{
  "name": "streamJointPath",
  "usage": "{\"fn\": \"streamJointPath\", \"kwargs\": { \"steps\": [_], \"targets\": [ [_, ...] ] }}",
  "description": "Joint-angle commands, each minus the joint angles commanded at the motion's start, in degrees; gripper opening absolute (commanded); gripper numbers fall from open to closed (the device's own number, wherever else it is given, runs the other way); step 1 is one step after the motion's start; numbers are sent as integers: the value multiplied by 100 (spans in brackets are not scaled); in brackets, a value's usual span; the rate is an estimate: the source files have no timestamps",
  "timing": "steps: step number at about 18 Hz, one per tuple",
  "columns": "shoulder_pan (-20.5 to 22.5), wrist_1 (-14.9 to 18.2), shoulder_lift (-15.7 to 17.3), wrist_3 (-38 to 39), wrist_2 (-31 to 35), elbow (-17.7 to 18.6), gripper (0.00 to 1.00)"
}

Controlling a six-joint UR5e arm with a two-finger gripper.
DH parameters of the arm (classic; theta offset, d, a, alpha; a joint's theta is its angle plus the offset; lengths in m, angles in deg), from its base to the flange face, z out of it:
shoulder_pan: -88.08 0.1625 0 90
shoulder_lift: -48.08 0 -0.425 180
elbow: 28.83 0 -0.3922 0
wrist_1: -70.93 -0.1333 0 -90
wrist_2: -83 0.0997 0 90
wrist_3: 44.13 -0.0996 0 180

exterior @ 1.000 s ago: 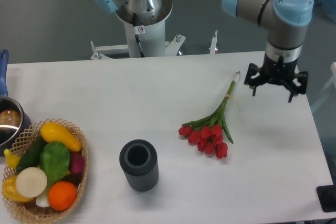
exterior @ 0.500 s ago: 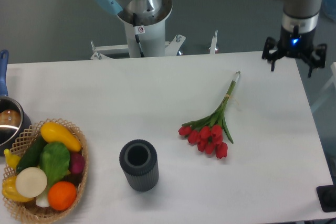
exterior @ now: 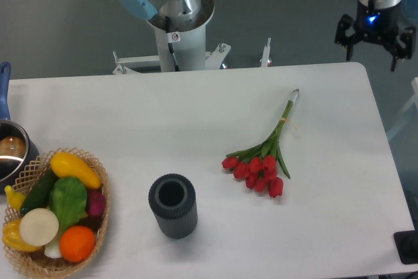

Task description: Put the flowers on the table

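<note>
The flowers (exterior: pixel 264 158), red tulips with long green stems tied together, lie flat on the white table (exterior: pixel 196 115), heads toward the front and stem ends pointing to the back right. My gripper (exterior: pixel 375 38) hangs high past the table's back right corner, well away from the flowers. Its fingers are spread and it is open, with nothing between them.
A dark ribbed cylindrical vase (exterior: pixel 172 205) stands upright at the front centre. A wicker basket (exterior: pixel 98 227) of vegetables sits at the front left. A metal pot (exterior: pixel 12 151) with a blue handle is at the left edge. The arm's base (exterior: pixel 177 27) stands behind the table.
My gripper has risen and moved back, from well above the table right of the stems to beyond the back right corner. The flowers have stayed where they lie.
</note>
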Motion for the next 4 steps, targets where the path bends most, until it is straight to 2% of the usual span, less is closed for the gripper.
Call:
{"fn": "streamJointPath", "kwargs": {
  "steps": [4],
  "targets": [
    [-9, -26, 9, 0, -88, 0, 100]
  ]
}}
